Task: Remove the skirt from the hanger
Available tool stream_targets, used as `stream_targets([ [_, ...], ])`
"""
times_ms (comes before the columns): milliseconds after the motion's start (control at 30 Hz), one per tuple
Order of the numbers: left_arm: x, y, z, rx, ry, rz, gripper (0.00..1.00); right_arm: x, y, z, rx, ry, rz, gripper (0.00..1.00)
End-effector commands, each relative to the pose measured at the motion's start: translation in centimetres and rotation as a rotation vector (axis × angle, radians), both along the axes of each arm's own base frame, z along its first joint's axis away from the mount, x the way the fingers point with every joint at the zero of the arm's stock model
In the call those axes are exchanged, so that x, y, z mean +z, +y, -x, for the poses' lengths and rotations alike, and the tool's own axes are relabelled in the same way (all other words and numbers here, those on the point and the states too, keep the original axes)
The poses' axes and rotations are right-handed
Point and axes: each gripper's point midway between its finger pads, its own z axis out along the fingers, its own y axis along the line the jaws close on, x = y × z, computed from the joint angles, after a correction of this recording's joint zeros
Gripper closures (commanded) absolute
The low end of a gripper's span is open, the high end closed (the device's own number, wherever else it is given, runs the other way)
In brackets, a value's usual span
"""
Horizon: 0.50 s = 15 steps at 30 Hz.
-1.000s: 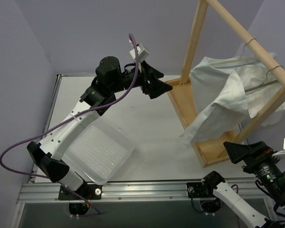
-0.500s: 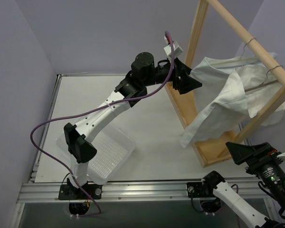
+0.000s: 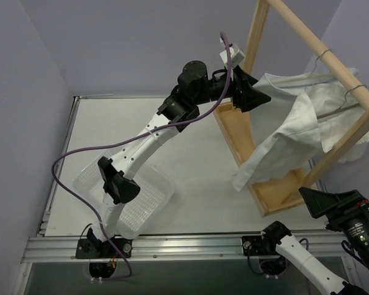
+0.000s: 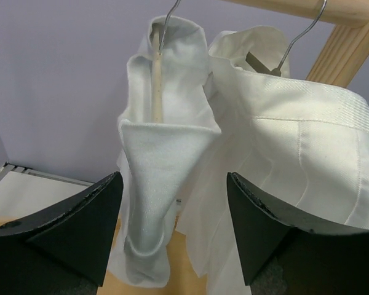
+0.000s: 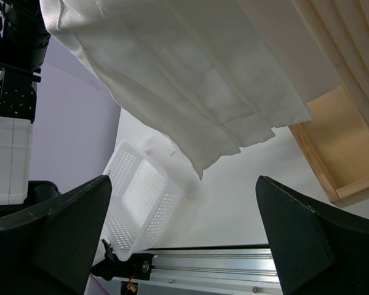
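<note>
My left tool point(image 4: 173, 181) is up at the wooden rack point(image 3: 256, 43), which stands toward 2 o'clock on the surface point(image 3: 197, 153). Its jaws are spread and hold nothing. A hanging fold of the white skirt point(image 4: 149, 166) sits between them, close to the finger at 9 o'clock and clear of the one at 3 o'clock.

The skirt is draped over the wooden hanger point(image 4: 155, 80), whose wire hook sits on the rod point(image 3: 313, 43). The hem trails down toward the rack's base. A second hanger point(image 4: 261, 61), carrying more white cloth, hangs just beside it at 3 o'clock, and the two cloths touch.

The step in hand, as I judge it, is taking hold of that fold. To do it well I should:

- centre the fold and clench on cloth alone, below the hanger's wooden arm;
- keep the neighbouring cloth out of the bite;
- draw outward along the slope of the arm, not straight down, so the cloth slides off the tip and the hook is not jerked from the rod.

My right tool point(image 5: 183, 184) waits at 5 o'clock, spread wide and empty, to the side of the cloth. From there it could gather the falling cloth. The basket point(image 3: 157, 187) lies at 7 o'clock.
</note>
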Motion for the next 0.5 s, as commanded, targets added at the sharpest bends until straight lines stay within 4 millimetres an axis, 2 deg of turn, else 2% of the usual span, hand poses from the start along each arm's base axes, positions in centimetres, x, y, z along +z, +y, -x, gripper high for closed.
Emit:
stream_targets([
  [0, -0.2, -0.7, 0.7, -0.016, 0.006, -0.004, 0.23, 0.6, 0.2, -0.9, -0.014, 0.007, 0.012, 0.00],
  [67, -0.9, -1.0, 0.5, -0.011, 0.003, -0.021, 0.25, 0.8, 0.2, -1.0, -0.015, 0.009, 0.018, 0.00],
  [200, -1.7, -1.2, 0.3, -0.007, 0.008, -0.040, 0.36, 0.9, 0.2, -1.1, -0.014, 0.007, 0.019, 0.00],
  [233, -1.6, -1.3, 0.3, -0.005, 0.011, -0.038, 0.44, 0.8, 0.2, -1.0, -0.015, 0.008, 0.018, 0.00],
  [300, -1.4, -1.3, 0.4, -0.003, 0.006, -0.033, 0.54, 0.8, 0.2, -1.0, -0.015, 0.005, 0.016, 0.00],
  [433, -0.7, -1.3, 0.7, 0.008, 0.030, -0.013, 0.92, 0.8, 0.1, -1.0, -0.018, 0.005, 0.015, 0.00],
  [467, -0.4, -1.3, 0.7, 0.011, 0.032, -0.002, 0.96, 0.8, 0.1, -1.0, -0.018, 0.004, 0.013, 0.00],
])
